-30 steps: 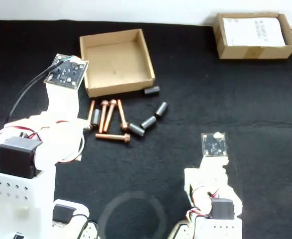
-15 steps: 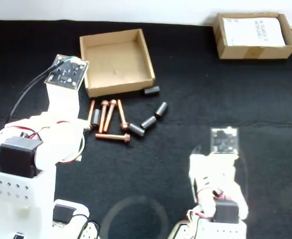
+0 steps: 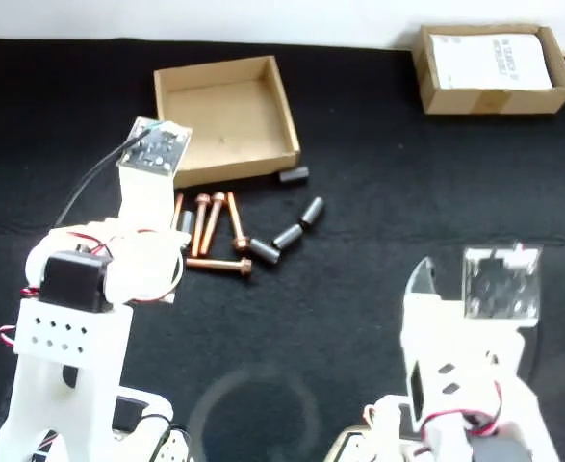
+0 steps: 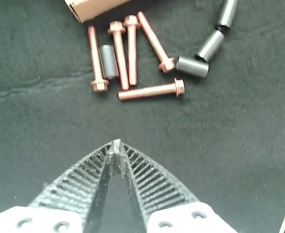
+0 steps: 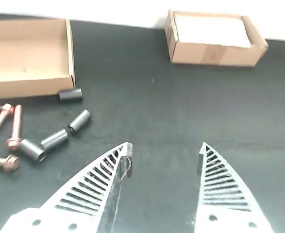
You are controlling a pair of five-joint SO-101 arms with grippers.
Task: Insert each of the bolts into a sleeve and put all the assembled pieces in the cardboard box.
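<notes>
Left gripper (image 4: 115, 145): jaws pressed tip to tip, nothing held. Closest task item is a crosswise bolt (image 4: 151, 91) on the black cloth (image 4: 239, 145), a little ahead of the tip and not touching it. Just past it are four bolts (image 4: 131, 48) lying roughly side by side, pointing away from the gripper. One sleeve (image 4: 108, 61) is tucked between two of them. Three sleeves (image 4: 210, 44) lie in a loose end-to-end line, ahead of the tip and off to one side. Cardboard box (image 3: 234, 171) sits beyond the bolts, open, with no parts inside. A lone sleeve (image 3: 294, 175) lies just beside its front corner. Right gripper (image 5: 165, 145): jaws spread wide, empty. The pile is ahead of it and well off toward the left arm's side. A second box (image 3: 489, 101) holding paper is far ahead.
</notes>
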